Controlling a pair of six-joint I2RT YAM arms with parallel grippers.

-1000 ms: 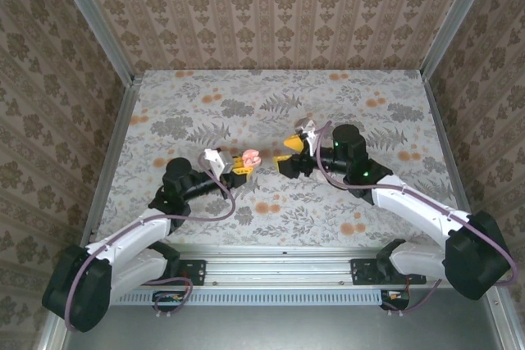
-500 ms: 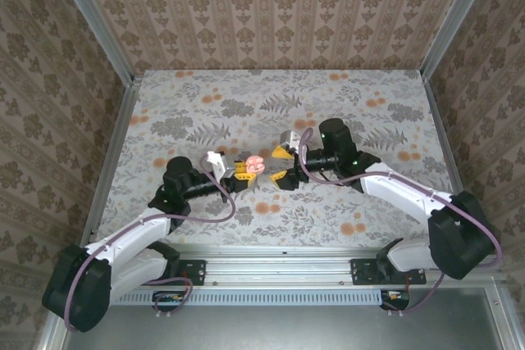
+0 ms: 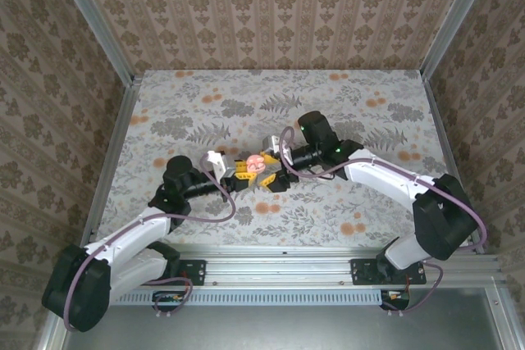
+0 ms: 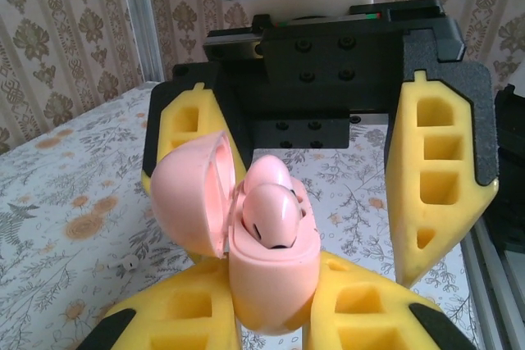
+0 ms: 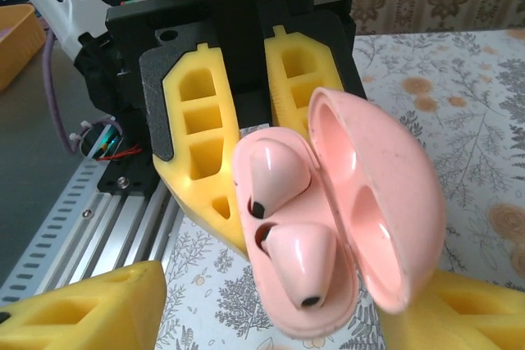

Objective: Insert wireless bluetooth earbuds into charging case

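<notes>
Case (image 3: 256, 162) at table (image 3: 353, 96) centre (edges distant)

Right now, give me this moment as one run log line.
left tool: shut on charging case | lid: open | earbuds: both seated in case | right tool: open, straddling case

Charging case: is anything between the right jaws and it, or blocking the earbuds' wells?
Nothing visible stands in the way. The left gripper holds the charging case with its lid swung open, and both earbuds already sit in its wells. The right gripper faces it, with its jaws open to either side.
</notes>
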